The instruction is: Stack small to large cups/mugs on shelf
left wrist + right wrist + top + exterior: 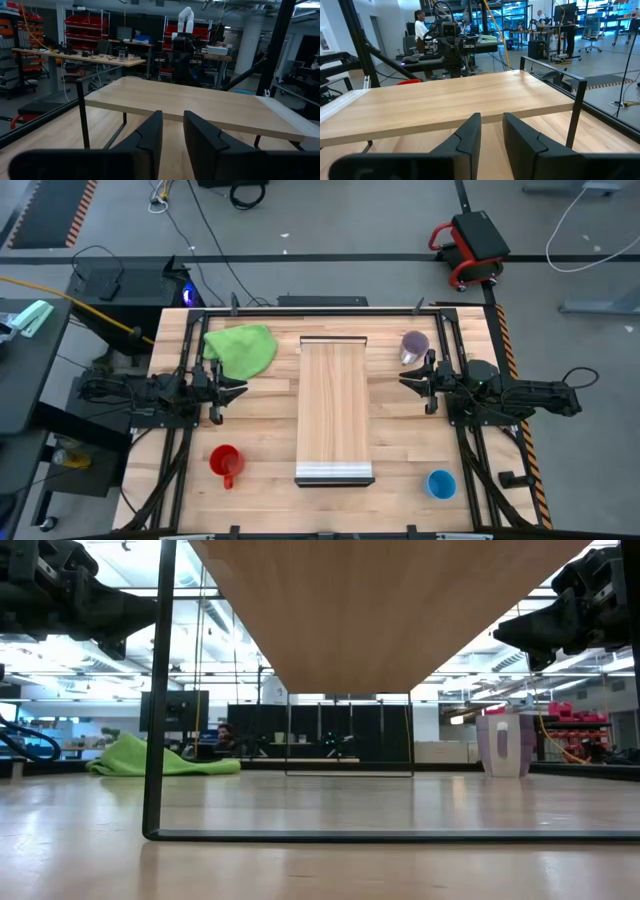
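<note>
Worktop (270,470) of pale butcher-block wood fills the high view, framed by black metal rails. Down its middle, running from the far edge to the near edge, stands the long narrow light-wood shelf (335,410) on thin black legs, with a grey metal strip at its near end; the low view looks under it from table height, and both wrist views look across its bare top. No cup stands on it.

Beside the shelf near the far left corner lies a crumpled green cloth (242,348).

At the left edge, about midway along it, sits the dark left gripper (236,390), pointing at the shelf; its two fingers (147,135) stand slightly apart with a narrow gap and nothing between them. Opposite, at the right edge, the dark right gripper (413,380) faces the shelf as well, its fingers (470,132) likewise a little spread and empty.

The translucent purple mug (414,346) stands upright near the far right corner, just beyond the right gripper. The red mug with handle (225,462) stands near the near left corner, and the blue handleless cup (441,483) near the near right corner, both well apart from the shelf
</note>
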Available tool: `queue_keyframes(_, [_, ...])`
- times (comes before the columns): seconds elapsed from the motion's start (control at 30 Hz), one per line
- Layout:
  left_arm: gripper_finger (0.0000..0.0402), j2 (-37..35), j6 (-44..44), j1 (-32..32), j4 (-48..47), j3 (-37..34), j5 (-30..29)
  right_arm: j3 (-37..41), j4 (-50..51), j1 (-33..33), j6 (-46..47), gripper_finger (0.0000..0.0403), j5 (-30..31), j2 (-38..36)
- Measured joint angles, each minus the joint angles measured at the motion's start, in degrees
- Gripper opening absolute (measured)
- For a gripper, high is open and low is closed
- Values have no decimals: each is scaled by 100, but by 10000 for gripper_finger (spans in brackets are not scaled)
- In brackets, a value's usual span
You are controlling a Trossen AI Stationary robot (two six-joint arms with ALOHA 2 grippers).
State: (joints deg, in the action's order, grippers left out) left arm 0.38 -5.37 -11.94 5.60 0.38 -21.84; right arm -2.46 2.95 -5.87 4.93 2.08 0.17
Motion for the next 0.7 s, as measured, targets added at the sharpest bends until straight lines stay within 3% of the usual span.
queue_keyframes(0.57, [84, 2, -20, 0, 22, 0, 1, 0, -1, -2, 0, 88, -2, 1])
queue_keyframes(0.7, [84, 2, -692, 0, 44, 0, 2, 0, 1, -2, 0, 88, 0, 1])
